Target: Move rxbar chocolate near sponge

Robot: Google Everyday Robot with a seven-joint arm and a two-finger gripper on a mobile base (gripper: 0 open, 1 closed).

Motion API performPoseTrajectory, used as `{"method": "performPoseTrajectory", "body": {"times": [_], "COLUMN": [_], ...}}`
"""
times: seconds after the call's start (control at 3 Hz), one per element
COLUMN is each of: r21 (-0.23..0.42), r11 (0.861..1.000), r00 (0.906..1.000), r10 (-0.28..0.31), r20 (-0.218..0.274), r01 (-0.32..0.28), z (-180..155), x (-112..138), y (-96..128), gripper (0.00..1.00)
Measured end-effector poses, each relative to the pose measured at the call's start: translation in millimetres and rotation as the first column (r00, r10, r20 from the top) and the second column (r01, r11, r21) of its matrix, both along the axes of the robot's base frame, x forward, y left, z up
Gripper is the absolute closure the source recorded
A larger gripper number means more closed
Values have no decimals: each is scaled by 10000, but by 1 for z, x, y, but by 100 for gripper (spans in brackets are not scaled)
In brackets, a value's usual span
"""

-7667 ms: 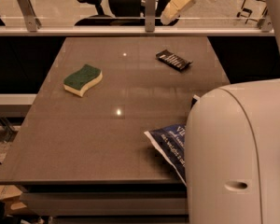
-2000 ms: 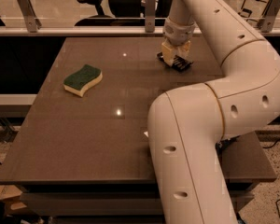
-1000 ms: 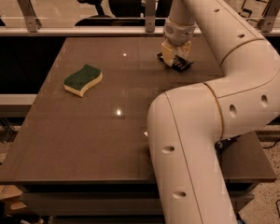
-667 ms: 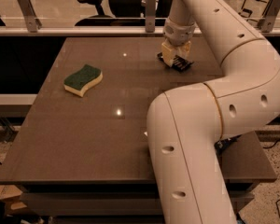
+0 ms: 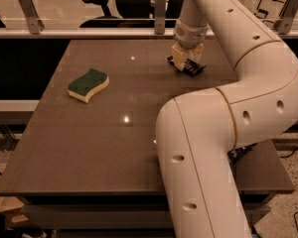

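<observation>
hand point(image 5: 187, 59) down on rxbar chocolate point(image 5: 193, 69) at worktop point(image 5: 89, 143) 1 o'clock, grip state can't tell; bar apparently not lifted, sponge point(image 5: 88, 85) well apart at 10 o'clock, whole move left.

The light is warm and a bit dim. Two small bright spots shine on the table point(image 5: 79, 143), so light comes from above. The gripper point(image 5: 187, 63), low at the table's far side, looks pale and well lit. Beside the table it is dark.
</observation>
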State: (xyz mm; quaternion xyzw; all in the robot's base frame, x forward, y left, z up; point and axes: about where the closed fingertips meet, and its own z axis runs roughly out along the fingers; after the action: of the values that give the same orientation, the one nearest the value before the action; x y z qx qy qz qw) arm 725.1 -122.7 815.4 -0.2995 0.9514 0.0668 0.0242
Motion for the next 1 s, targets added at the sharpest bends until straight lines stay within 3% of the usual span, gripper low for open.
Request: {"method": "performPoseTrajectory", "body": {"times": [1.0], "r21": [-13], "r11": [10000], "r00": [10000], "r10": [-30], "r20": [3], "r01": [30], "z": [2], "x": [-1], "y": [-1], "gripper": [72]}}
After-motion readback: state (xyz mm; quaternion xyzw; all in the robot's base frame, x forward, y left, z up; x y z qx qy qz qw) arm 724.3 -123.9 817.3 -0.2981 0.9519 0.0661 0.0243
